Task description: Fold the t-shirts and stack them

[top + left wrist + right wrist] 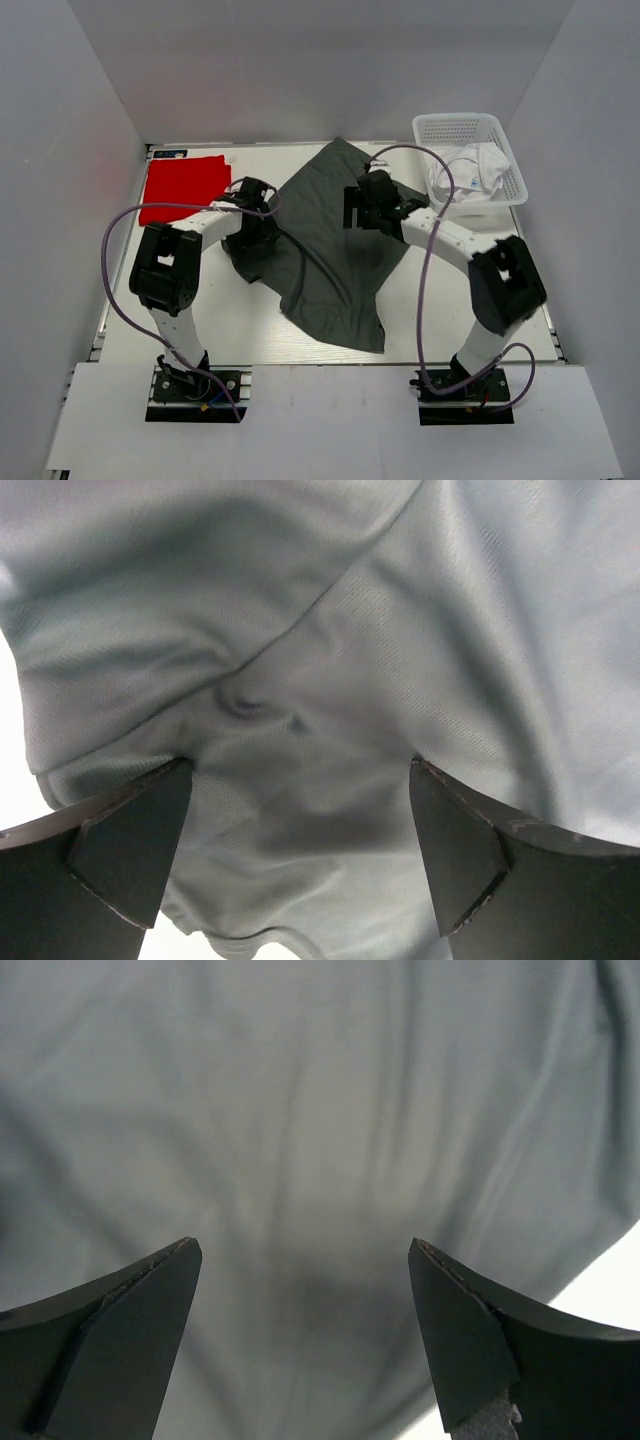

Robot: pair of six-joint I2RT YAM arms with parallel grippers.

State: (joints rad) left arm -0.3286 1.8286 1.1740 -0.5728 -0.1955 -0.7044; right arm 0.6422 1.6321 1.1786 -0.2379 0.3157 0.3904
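A dark grey-green t-shirt point(335, 250) lies spread and rumpled across the middle of the table. My left gripper point(258, 205) is open right above its left edge, where the cloth bunches in folds with a hem near the table point(300, 730). My right gripper point(368, 205) is open just above the shirt's upper right part, over smooth cloth point(300, 1160). A folded bright red t-shirt point(184, 187) lies at the back left. White t-shirts point(470, 172) sit crumpled in the basket.
A white plastic mesh basket point(440, 131) stands at the back right corner. White walls close in the table on three sides. Purple cables loop from both arms. Bare table point(240, 325) shows at the front left.
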